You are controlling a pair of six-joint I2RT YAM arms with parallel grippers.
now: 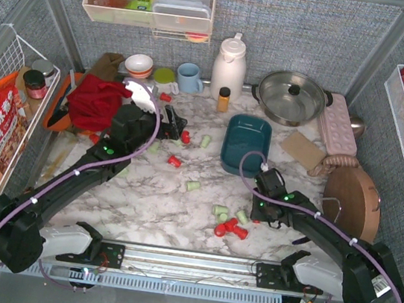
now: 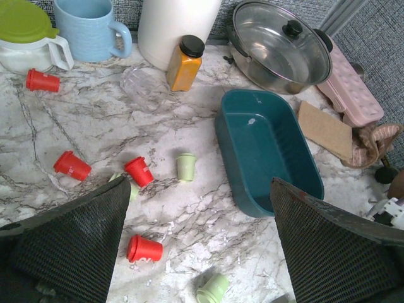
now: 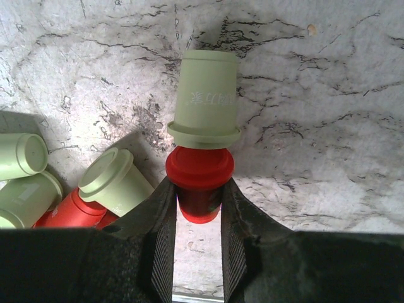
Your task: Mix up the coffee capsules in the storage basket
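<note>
Right gripper: jaws closed on a red capsule, with the fingers pressing its sides just below the rim. The capsule points away from the wrist, low over the marble table. Cannot tell whether it rests on the table or is lifted.

A green capsule lies on its side in line with it, the two wide rims touching. Just left of the grip is a heap of green capsules and three red ones, packed against each other.

Left gripper: jaws wide open, holding nothing, hanging above the table left of the basket.

Teal basket: upright, toward the back and right of centre. It sits just in front of the lidded pot, with an orange bottle near its back-left corner.

Every capsule in view lies on the marble outside the basket:
- The loose capsules are scattered to its left, red and green, mostly apart from one another.
- One green one lies near its left wall.
- A lone red one lies at the back by the blue mug.
</note>
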